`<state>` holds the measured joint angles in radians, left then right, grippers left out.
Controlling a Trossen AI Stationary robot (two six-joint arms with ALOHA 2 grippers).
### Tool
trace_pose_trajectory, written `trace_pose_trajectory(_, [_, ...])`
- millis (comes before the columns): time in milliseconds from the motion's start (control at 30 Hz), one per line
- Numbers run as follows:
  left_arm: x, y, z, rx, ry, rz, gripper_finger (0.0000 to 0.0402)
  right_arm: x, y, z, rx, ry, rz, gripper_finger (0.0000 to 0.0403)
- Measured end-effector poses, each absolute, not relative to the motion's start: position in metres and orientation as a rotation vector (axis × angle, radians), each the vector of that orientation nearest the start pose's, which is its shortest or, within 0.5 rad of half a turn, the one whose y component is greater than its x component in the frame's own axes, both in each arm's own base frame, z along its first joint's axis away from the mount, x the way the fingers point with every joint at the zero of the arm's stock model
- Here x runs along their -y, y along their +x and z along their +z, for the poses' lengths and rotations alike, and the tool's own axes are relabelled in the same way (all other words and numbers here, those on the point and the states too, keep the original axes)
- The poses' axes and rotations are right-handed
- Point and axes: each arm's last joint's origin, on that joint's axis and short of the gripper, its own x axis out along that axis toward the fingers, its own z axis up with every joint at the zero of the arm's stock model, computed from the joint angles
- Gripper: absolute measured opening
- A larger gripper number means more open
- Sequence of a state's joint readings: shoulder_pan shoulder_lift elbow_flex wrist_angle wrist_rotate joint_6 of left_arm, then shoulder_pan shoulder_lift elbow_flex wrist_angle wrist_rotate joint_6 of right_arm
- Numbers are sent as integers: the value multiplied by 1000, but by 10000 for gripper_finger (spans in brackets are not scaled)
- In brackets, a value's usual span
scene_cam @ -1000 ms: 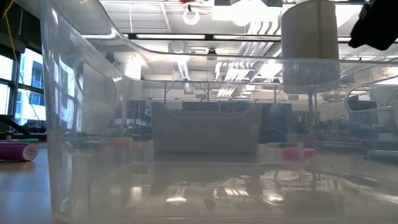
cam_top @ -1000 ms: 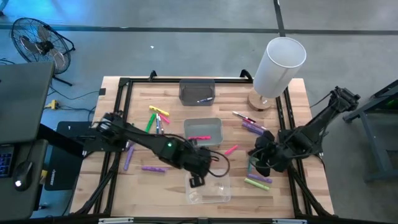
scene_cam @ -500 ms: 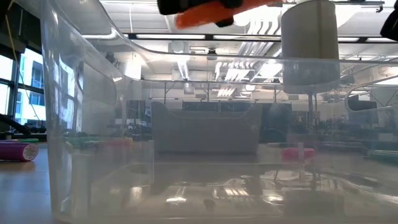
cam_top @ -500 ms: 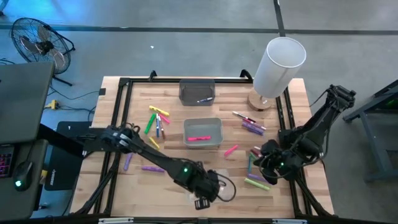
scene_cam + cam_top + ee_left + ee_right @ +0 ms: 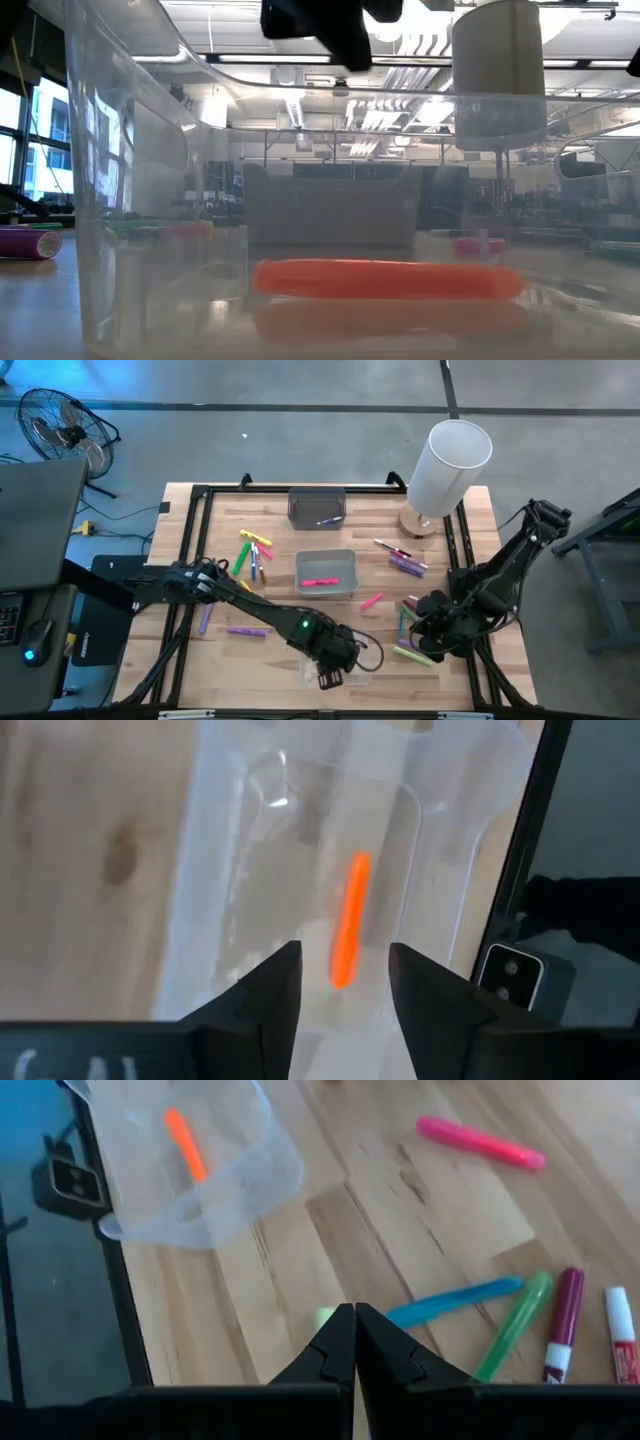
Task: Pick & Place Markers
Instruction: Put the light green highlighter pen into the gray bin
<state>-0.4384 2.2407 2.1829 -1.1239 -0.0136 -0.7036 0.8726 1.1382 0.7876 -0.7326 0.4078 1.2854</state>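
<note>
An orange marker [image 5: 350,920] lies flat on the floor of the clear bin [image 5: 335,665] near the table's front edge; the low view shows the marker [image 5: 390,280] through the bin's wall. My left gripper [image 5: 345,985] hangs open just above it, fingers pointing down into the bin, holding nothing. My right gripper [image 5: 353,1318] is shut and hovers over loose markers at the right: a yellow-green one [image 5: 322,1318] just beside its tips, a blue one [image 5: 455,1302], a green one [image 5: 515,1325] and a pink one [image 5: 480,1142].
A grey bin [image 5: 326,572] mid-table holds a pink marker; another grey bin [image 5: 317,507] stands at the far edge. A white cylinder [image 5: 447,460] stands far right. More markers lie at the left [image 5: 250,550] and the right [image 5: 405,562]. A black frame [image 5: 185,560] rims the table.
My left gripper has come down toward the near edge over the clear bin, opened and let go of the orange marker. The marker has dropped from the fingers and now lies level on the bin's floor. My right gripper has drifted slightly toward the near edge, still shut.
</note>
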Motion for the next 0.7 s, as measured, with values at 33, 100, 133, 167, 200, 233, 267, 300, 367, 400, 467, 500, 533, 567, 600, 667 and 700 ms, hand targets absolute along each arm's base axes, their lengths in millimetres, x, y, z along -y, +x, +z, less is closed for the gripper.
trace_pose_trajectory(33, [194, 426, 270, -1226, -348, 38, 143, -149, 140, 231, -953, 525, -194, 0])
trace_pose_trajectory(100, [185, 427, 274, -1253, -327, 12, 134, -150, 141, 228, -967, 507, -206, 0])
trace_pose_trajectory(133, [180, 427, 275, -1266, -306, -1, 128, -150, 141, 227, -972, 504, -208, 0])
trace_pose_trajectory(167, [175, 429, 278, -1264, -282, -14, 122, -151, 141, 226, -979, 503, -207, 0])
trace_pose_trajectory(200, [169, 431, 280, -1253, -254, -17, 114, -151, 141, 226, -989, 504, -202, 0])
trace_pose_trajectory(233, [162, 432, 282, -1247, -226, -8, 104, -151, 141, 226, -999, 506, -198, 0])
trace_pose_trajectory(267, [155, 434, 282, -1248, -201, 12, 92, -151, 141, 226, -1005, 506, -196, 0])
trace_pose_trajectory(300, [148, 435, 281, -1250, -181, 29, 78, -151, 141, 225, -1006, 505, -198, 0])
trace_pose_trajectory(367, [137, 439, 280, -1248, -150, 27, 41, -150, 140, 225, -1009, 496, -198, 0])
trace_pose_trajectory(400, [131, 440, 280, -1251, -133, 21, 22, -150, 140, 225, -1010, 492, -196, 0])
trace_pose_trajectory(467, [121, 439, 285, -1252, -99, 27, 8, -150, 140, 225, -1006, 465, -186, 1])
trace_pose_trajectory(500, [118, 437, 289, -1251, -83, 37, 11, -150, 141, 225, -1003, 445, -177, 0])
trace_pose_trajectory(533, [113, 436, 292, -1241, -69, 51, 14, -150, 141, 225, -1001, 425, -168, 0])
trace_pose_trajectory(567, [110, 437, 294, -1233, -53, 58, 14, -150, 141, 225, -1000, 409, -160, 1])
trace_pose_trajectory(600, [107, 436, 294, -1239, -23, 72, 9, -150, 141, 225, -1000, 403, -157, 1])
trace_pose_trajectory(667, [104, 431, 294, -1265, 51, 118, 3, -150, 141, 225, -1000, 405, -160, 0])
trace_pose_trajectory(700, [102, 429, 296, -1267, 83, 150, 3, -150, 140, 225, -1002, 412, -168, 0])
